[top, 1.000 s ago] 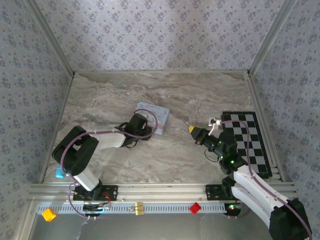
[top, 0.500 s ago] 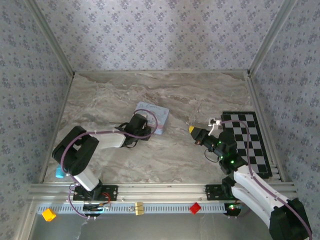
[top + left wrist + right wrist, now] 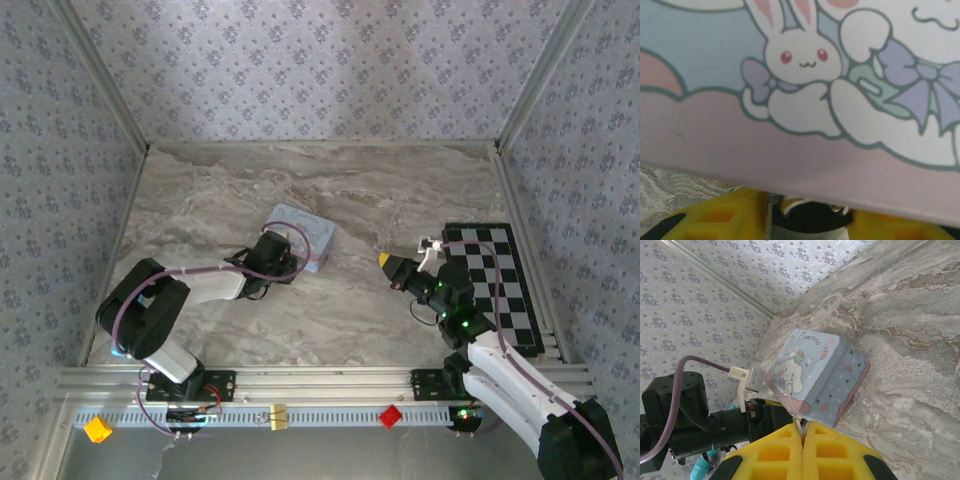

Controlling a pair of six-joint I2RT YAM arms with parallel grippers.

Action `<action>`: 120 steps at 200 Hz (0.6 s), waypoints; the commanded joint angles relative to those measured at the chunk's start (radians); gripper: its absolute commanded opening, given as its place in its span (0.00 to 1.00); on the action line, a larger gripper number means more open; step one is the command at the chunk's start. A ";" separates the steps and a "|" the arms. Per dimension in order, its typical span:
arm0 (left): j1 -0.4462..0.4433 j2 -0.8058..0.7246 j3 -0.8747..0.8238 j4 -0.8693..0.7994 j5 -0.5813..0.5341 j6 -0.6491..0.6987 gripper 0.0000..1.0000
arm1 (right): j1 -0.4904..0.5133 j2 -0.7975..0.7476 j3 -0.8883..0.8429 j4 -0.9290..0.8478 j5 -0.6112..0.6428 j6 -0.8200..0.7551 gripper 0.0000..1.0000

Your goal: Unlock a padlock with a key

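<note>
The light-blue cartoon tin (image 3: 303, 229) lies flat on the marble table (image 3: 220, 200). My left gripper (image 3: 277, 256) presses against its near side. In the left wrist view the tin's rabbit picture (image 3: 805, 75) looms close, and below it my left gripper (image 3: 807, 225) has its yellow fingers (image 3: 715, 220) shut on a small dark block, the padlock (image 3: 815, 216). My right gripper (image 3: 386, 261) hovers to the tin's right, apart from it. In the right wrist view that gripper (image 3: 801, 427) is shut on a thin pale metal key (image 3: 795, 412) pointing at the tin (image 3: 815, 372).
A black-and-white checkered mat (image 3: 500, 285) lies along the right wall. Patterned walls close in the table on three sides. A yellow block (image 3: 97, 429) and a red block (image 3: 390, 415) sit on the front rail.
The left gripper has moved slightly to the left and the tin has shifted toward the left. The right gripper and its key have stayed where they were.
</note>
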 commanded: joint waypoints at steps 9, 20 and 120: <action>0.016 -0.028 -0.015 0.022 0.037 0.012 0.44 | -0.007 -0.019 0.022 -0.015 0.003 -0.020 0.00; 0.017 -0.017 -0.005 0.010 0.035 0.013 0.44 | -0.009 -0.021 0.020 -0.015 0.002 -0.019 0.00; 0.016 0.049 0.070 -0.054 0.036 0.018 0.43 | -0.009 -0.054 0.003 -0.025 -0.001 0.001 0.00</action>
